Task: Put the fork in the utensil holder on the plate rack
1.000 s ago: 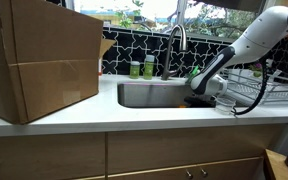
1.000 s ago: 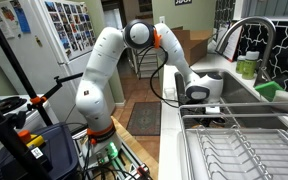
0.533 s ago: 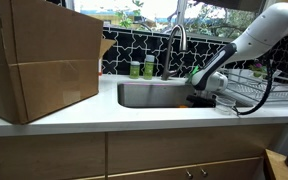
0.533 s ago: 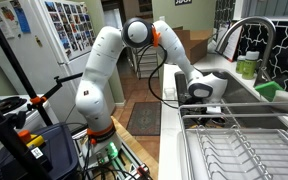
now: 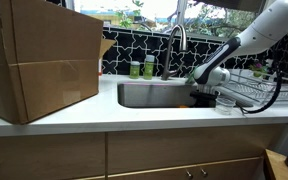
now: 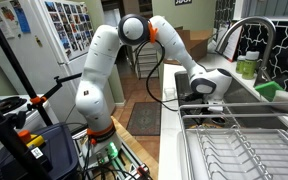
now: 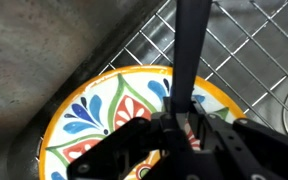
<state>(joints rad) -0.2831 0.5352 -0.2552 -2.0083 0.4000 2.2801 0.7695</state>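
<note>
— While your claw hangs down by the sink, what is in it?

— My claw (image 7: 181, 128) is clamped tight on the fork (image 7: 192, 45). In the wrist view only its handle shows, a dark flat strip running up out of my fingers (image 7: 154, 140). The tines are out of sight.

— What lies under it?

— A painted plate (image 7: 89, 115) with a yellow rim and blue, green and orange petals. It lies on wire mesh (image 7: 239, 50) beside bare grey steel. Whether that mesh belongs to the plate rack I cannot tell.

— Where is the rack, then?

— In both exterior views the plate rack (image 5: 262, 92) (image 6: 229, 150) is low, wide and made of thin silver wire. It sits at one end of the sink (image 5: 154, 95). I hold the fork at that end of the sink, just beside the rack, with a clear plastic cup (image 5: 224, 101) near on the countertop (image 5: 134, 118).

— Anything to read?

— The papers on the fridge (image 6: 69, 25) are too small to make out.

— And the room?

— It is a kitchen with a pale countertop over wooden cabinet fronts (image 5: 164, 155). A curved faucet (image 5: 174, 45) and green bottles (image 5: 142, 68) stand at the sink's back edge, before black tiles with white joints (image 5: 124, 48). A big cardboard box (image 5: 39, 60) fills the countertop's end away from the rack. Behind everything is a window (image 5: 149, 10).
</note>
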